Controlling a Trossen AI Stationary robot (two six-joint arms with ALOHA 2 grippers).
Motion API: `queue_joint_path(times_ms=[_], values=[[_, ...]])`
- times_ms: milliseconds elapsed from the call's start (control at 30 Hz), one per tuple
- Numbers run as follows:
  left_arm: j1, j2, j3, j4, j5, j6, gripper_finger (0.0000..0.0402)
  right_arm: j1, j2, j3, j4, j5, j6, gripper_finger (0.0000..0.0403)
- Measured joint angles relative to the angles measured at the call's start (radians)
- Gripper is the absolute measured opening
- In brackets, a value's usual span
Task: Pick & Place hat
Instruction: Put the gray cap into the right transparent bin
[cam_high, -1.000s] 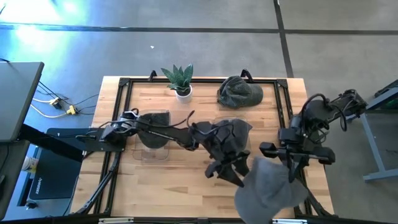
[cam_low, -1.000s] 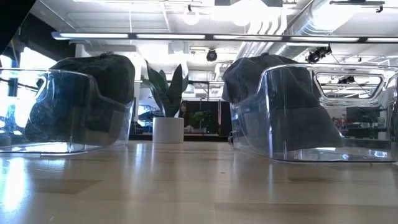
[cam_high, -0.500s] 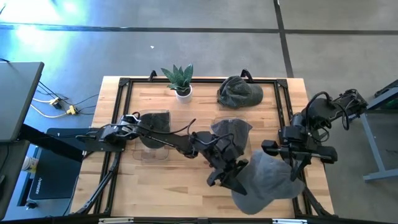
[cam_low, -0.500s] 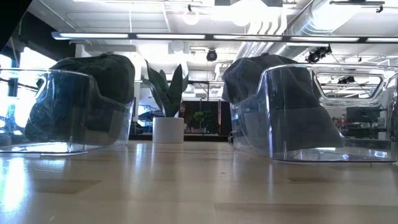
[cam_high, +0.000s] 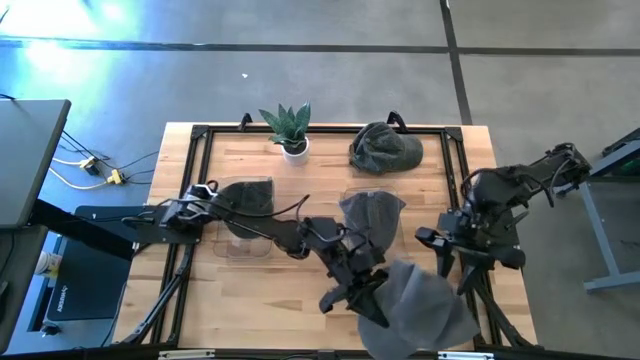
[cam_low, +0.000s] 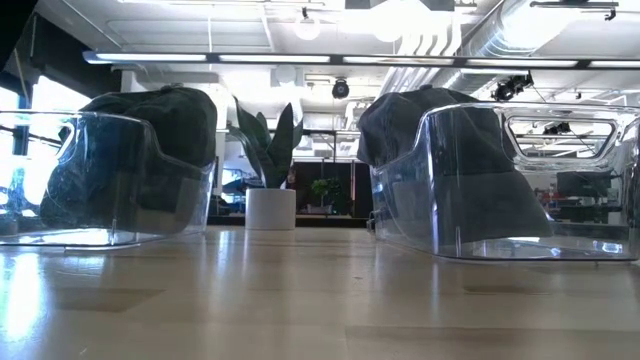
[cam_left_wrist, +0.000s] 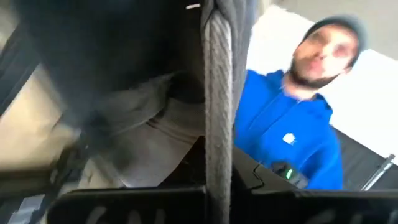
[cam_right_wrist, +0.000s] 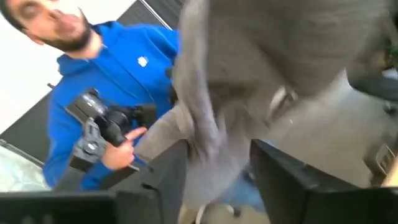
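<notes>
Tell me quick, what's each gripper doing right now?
Left gripper: shut on the grey hat.
Right gripper: open, with the hat's fabric between its fingers.

This place looks like a robotics lab or a workshop hall. The wooden table has a black metal frame and stands on a grey concrete floor. Behind it, the low view shows white ceiling ducts, strip lights and equipment racks.
</notes>
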Motion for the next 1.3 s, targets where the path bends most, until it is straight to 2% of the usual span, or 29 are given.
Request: queue_joint_path(times_ms=[167, 233, 300, 400, 567, 633, 700, 800, 1000, 1133, 1300], values=[[-0.007, -0.046, 0.000, -0.247, -0.045, 0.115, 0.0003, 0.021, -0.002, 0.000, -0.036, 0.008, -0.037, 0.0222], [-0.008, -0.074, -0.005, -0.386, -0.063, 0.155, 0.0002, 0.037, -0.016, 0.000, -0.034, 0.046, -0.059, 0.0227], [-0.008, -0.082, -0.004, -0.446, -0.091, 0.169, 0.0002, 0.057, -0.049, 0.000, -0.047, 0.121, -0.085, 0.0227], [-0.009, -0.097, -0.004, -0.525, -0.120, 0.202, 0.0001, 0.100, -0.126, 0.000, -0.107, 0.288, -0.110, 0.0221], [-0.014, -0.125, -0.001, -0.519, -0.165, 0.250, 0.0001, 0.238, -0.233, -0.001, -0.341, 0.683, -0.114, 0.0207], [-0.014, -0.135, -0.003, -0.527, -0.182, 0.266, 0.0001, 0.295, -0.250, -0.029, -0.370, 0.752, -0.046, 0.0203], [-0.013, -0.138, -0.003, -0.521, -0.196, 0.269, 0.0001, 0.330, -0.252, -0.086, -0.335, 0.773, 0.018, 0.0203], [-0.012, -0.138, -0.003, -0.533, -0.204, 0.269, 0.0000, 0.349, -0.246, -0.184, -0.187, 0.755, 0.051, 0.0214], [-0.013, -0.138, -0.003, -0.562, -0.235, 0.268, 0.0000, 0.349, -0.243, -0.308, 0.099, 0.698, -0.015, 0.0274], [-0.012, -0.138, -0.003, -0.572, -0.255, 0.268, 0.0000, 0.349, -0.234, -0.317, 0.127, 0.726, -0.051, 0.0292], [0.003, -0.138, -0.003, -0.573, -0.276, 0.266, 0.0000, 0.382, -0.195, -0.294, 0.146, 0.714, -0.128, 0.0285]])
